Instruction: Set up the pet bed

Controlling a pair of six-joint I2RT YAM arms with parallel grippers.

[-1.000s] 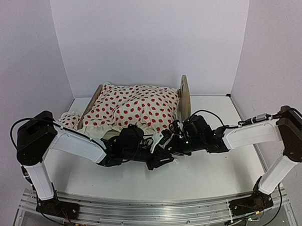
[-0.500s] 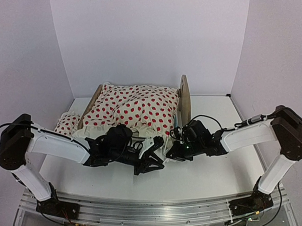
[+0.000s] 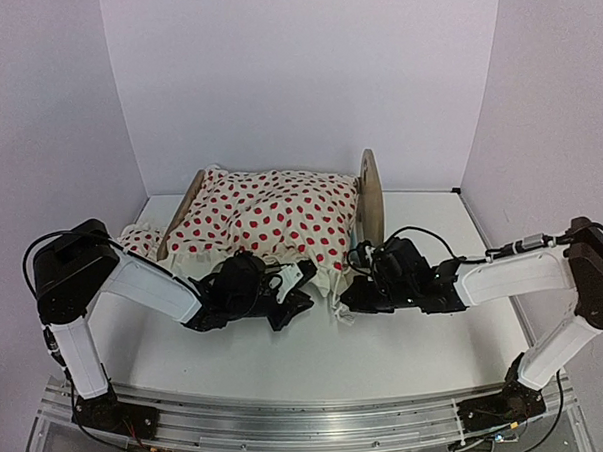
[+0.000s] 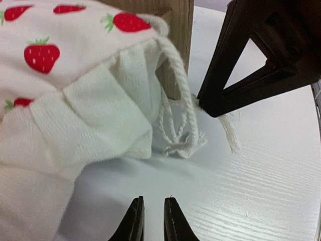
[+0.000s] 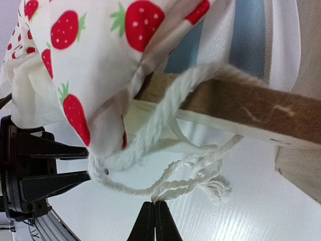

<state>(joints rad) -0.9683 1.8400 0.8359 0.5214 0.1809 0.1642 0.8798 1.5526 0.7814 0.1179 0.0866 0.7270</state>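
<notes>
Leftmost, a spotted pillow (image 3: 134, 240) lies beside the wooden pet bed (image 3: 368, 188) at the back, smothered by a strawberry blanket (image 3: 271, 212). Left gripper (image 4: 150, 221), nearly closed and empty, faces its hem; right gripper (image 5: 154, 218) pinches a white cord (image 5: 165, 186).

This looks like a robotics lab test cell: plain white panels (image 3: 305, 76) close in behind and on either side of the left gripper (image 3: 296, 286) and right gripper (image 3: 347, 302). Beneath them lies a white table (image 3: 407, 351). Nearer than both, an aluminium rail (image 3: 320, 415) carries the bolted arm bases (image 3: 495, 413).
</notes>
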